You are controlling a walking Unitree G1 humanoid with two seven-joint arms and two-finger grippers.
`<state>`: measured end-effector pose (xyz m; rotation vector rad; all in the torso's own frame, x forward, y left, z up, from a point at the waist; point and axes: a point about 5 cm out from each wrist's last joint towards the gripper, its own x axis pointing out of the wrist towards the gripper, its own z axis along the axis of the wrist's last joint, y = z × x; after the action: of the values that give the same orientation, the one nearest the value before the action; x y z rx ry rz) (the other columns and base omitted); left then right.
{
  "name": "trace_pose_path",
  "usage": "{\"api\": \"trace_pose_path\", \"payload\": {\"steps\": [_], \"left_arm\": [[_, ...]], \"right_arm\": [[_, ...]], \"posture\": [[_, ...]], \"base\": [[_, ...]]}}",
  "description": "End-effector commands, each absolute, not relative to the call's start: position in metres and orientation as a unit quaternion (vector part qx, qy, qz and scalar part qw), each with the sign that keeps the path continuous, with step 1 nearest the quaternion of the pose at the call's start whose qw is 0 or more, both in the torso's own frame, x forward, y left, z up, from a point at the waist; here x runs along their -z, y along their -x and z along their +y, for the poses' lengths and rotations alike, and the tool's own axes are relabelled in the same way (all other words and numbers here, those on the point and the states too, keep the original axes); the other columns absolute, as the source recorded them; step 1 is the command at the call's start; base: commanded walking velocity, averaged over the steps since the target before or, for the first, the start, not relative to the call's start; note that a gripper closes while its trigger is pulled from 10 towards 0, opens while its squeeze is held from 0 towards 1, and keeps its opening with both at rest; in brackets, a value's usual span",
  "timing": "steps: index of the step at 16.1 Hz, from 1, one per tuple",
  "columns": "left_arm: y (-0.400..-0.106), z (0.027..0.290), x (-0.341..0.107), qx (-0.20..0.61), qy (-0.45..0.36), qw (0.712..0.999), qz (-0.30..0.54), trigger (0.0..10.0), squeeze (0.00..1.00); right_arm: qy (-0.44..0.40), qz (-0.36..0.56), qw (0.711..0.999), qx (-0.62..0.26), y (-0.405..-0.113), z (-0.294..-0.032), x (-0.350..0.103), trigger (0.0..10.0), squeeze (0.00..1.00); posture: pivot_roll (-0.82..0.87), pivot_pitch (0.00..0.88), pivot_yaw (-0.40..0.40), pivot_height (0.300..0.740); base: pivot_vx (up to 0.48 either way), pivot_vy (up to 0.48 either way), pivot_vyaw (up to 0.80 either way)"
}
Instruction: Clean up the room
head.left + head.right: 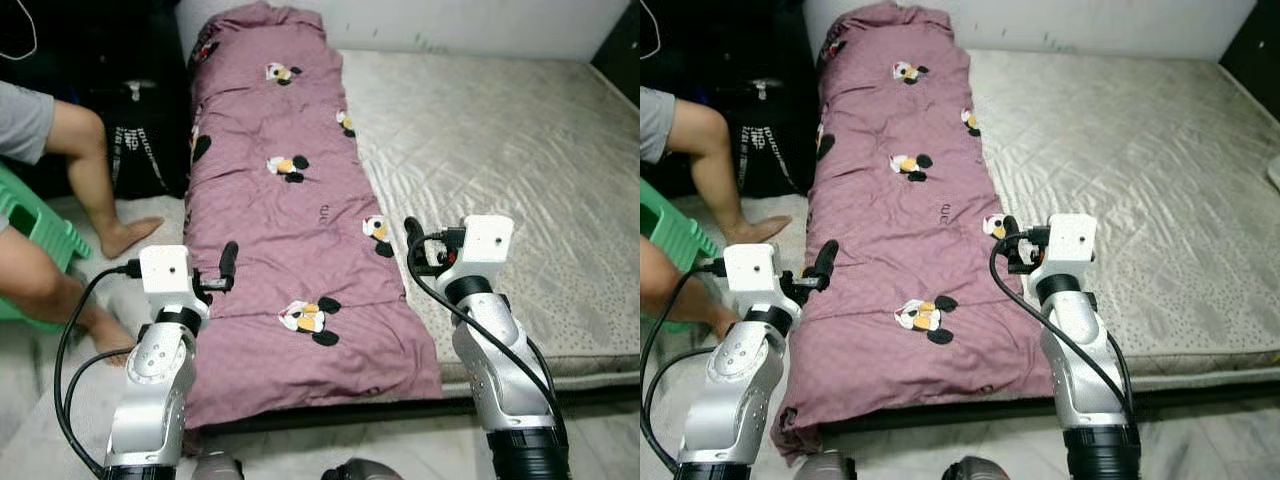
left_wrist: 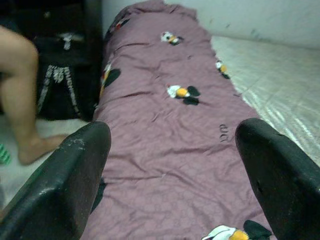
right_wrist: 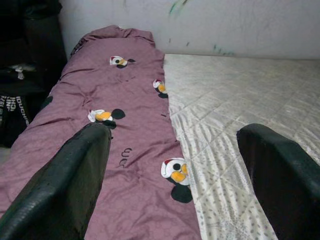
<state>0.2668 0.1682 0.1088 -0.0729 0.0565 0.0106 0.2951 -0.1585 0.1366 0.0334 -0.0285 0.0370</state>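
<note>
**Both grippers poised over the near end of the folded quilt**

The left gripper (image 1: 229, 262) hangs over the near left edge of the purple quilt (image 1: 285, 215), fingers spread wide with nothing between them. The right gripper (image 1: 413, 243) sits at the quilt's opposite edge, right where purple cloth meets the bare mattress (image 1: 500, 140), and its fingers are spread wide too, holding nothing. The quilt itself lies as a long folded strip running straight ahead of both grippers toward the far wall, its near end spilling over the mattress edge just below them.

Off beyond the left gripper, a person's legs (image 1: 85, 170) stand on the floor beside a green stool (image 1: 35, 235), with a dark bag (image 1: 140, 140) against the bedside.

My read: this looks like a set-up for gripping the two near corners and folding the strip away. Here's the trouble spot. The right fingers straddle the seam, so a closing pinch could catch the mattress cover along with the quilt, or catch only the top layer and let the fold open. If one side grips before the other, the strip skews. And any wide swing by the left arm goes toward that person's legs, which are near.
</note>
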Motion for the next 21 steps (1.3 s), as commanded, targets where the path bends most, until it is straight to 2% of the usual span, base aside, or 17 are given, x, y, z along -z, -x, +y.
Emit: {"api": "trace_pose_path", "payload": {"steps": [1,2,21], "left_arm": [[-0.2658,0.1710,-0.1060,-0.015,0.037,0.998,0.039,10.0,0.00],[-0.2662,0.1686,-0.1077,-0.002,0.036,0.999,0.036,10.0,0.00],[-0.2672,0.1699,-0.1042,0.012,0.012,0.999,0.027,10.0,0.00]], "right_arm": [[-0.020,-0.010,1.000,-0.011,-0.2950,-0.1626,-0.1346,10.0,0.00],[-0.011,-0.013,1.000,-0.017,-0.2952,-0.1619,-0.1353,10.0,0.00],[0.009,-0.026,0.999,-0.035,-0.2973,-0.1563,-0.1365,10.0,0.00]], "posture": [[0.00,0.071,-0.083,0.740],[0.00,0.071,-0.083,0.740],[-0.01,0.063,-0.081,0.740]], "base": [[0.000,0.000,0.00],[0.000,0.000,0.00],[0.000,0.000,0.80]]}}
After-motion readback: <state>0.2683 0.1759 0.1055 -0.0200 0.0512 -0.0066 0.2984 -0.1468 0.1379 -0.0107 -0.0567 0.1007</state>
